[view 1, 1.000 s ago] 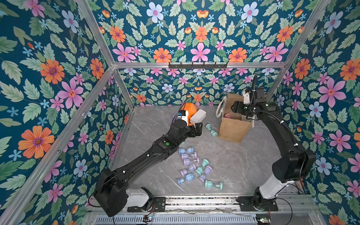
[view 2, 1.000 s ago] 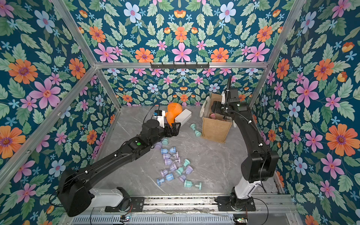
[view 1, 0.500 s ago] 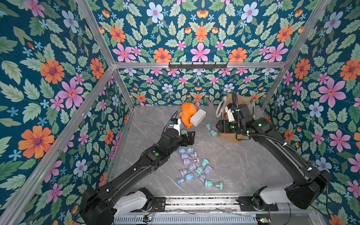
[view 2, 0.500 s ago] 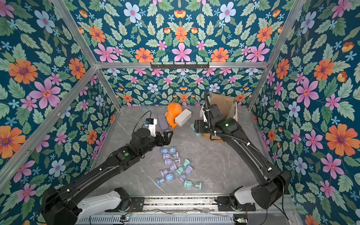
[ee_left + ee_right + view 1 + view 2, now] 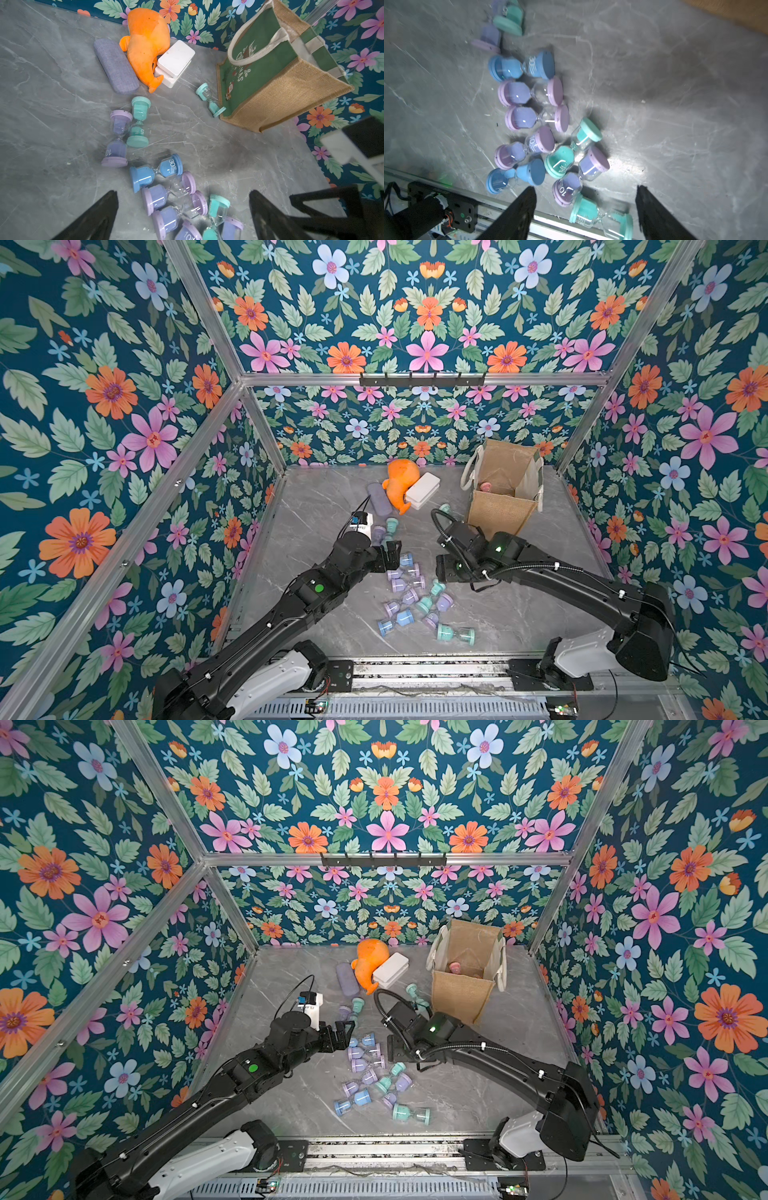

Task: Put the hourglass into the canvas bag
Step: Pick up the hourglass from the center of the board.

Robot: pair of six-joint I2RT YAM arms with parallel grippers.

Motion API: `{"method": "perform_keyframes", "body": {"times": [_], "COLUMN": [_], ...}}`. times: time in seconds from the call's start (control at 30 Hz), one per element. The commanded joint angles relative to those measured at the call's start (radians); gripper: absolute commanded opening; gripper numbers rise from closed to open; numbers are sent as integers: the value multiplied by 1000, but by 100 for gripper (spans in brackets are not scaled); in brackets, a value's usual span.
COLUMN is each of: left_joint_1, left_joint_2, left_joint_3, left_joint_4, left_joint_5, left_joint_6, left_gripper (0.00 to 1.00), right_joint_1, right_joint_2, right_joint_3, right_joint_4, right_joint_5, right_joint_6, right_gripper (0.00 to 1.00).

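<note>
Hourglasses [image 5: 398,585] in purple, blue and teal lie on their sides in a loose cluster at the middle of the grey marbled tabletop [image 5: 540,605], all outside the canvas bag [image 5: 500,514]. The bag stands upright near the back right corner, mouth open, with its cream handles drooping over the sides. A pink thing [image 5: 484,486] rests at its bottom. It may be another hourglass, but it is too small to tell. One teal hourglass [image 5: 209,99] lies apart from the rest, an end cap touching the foot of the bag's green printed face. A purple hourglass [image 5: 117,139] lies between the cluster and the back wall, side by side with another teal one.

The left gripper [image 5: 182,193] hangs at the far end of the cluster, jaws apart, clamped on nothing. The right gripper [image 5: 586,188] hangs just beside the cluster on its right, jaws likewise apart and empty.

By the back wall an orange plush toy [image 5: 399,485] lies between a lilac-grey glasses case [image 5: 378,499] and a white box [image 5: 423,489], close against both.
</note>
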Motion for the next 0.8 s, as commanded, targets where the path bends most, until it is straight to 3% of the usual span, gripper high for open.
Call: {"method": "perform_keyframes", "body": {"times": [0.0,0.27,0.43,0.77], "left_joint_1": [0,0,0,1], "left_joint_2": [-15,-26,-34,-34], "left_joint_3": [-10,-24,-35,-58], "left_joint_4": [-42,-55,-53,-30], "left_joint_5": [-13,-10,-13,9], "left_joint_6": [6,3,-4,-18], "left_gripper": [100,100,100,100], "right_joint_1": [48,126,125,66], "right_joint_2": [25,82,78,95], "right_joint_3": [-41,-152,-229,-309], "right_joint_4": [26,124,199,319], "right_joint_5": [-38,-85,-70,-61], "right_joint_6": [153,308,385,412], "right_gripper": [76,72,68,65]}}
